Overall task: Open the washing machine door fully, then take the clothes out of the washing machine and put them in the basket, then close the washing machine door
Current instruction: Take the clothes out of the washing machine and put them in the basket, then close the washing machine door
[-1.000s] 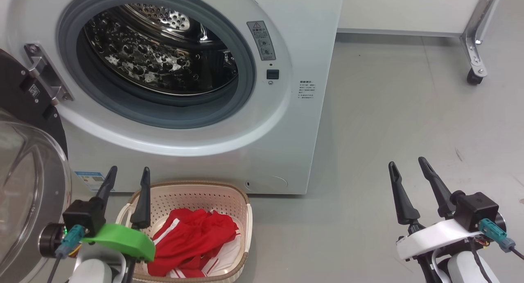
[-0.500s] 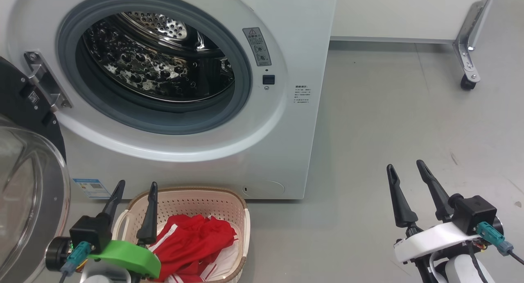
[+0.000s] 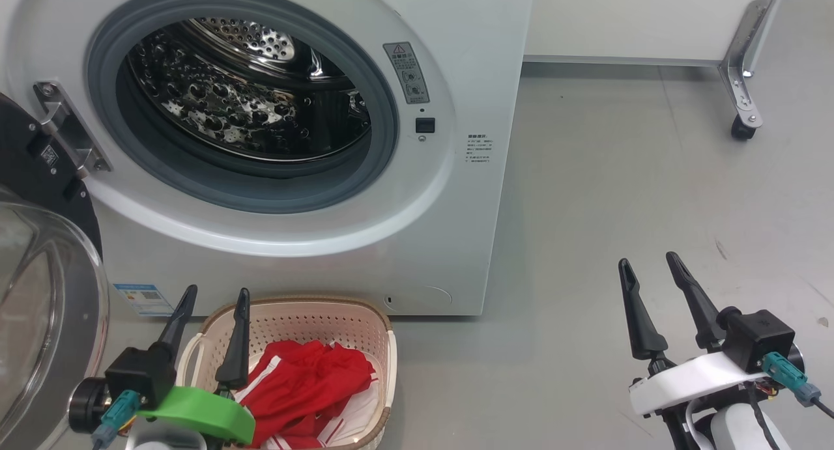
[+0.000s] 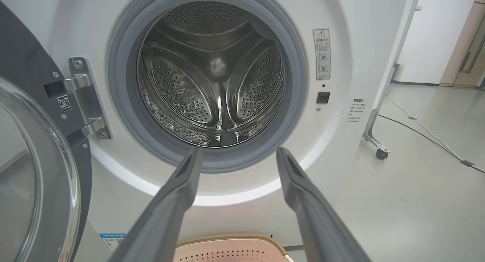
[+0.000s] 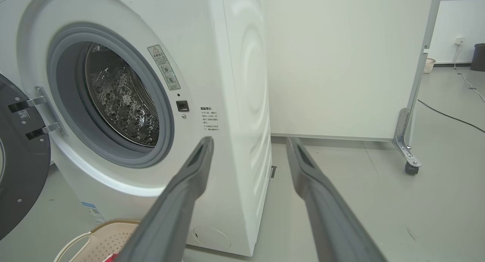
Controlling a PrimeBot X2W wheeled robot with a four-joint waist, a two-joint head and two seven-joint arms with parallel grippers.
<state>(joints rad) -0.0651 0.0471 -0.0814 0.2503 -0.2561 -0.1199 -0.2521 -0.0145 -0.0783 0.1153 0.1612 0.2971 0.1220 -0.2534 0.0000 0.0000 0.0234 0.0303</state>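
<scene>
As left hand (image 3: 218, 290) and right hand (image 3: 647, 258) gape empty, the washing machine (image 3: 430, 254) wears an illegible warning-triangle label (image 3: 406, 72).

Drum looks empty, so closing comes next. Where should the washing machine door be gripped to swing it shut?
Probably the black rim of the washing machine door, far from its hinge, with the left hand coming from the left: the door stands swung out there, and its bulging glass bowl offers no hold.
</scene>
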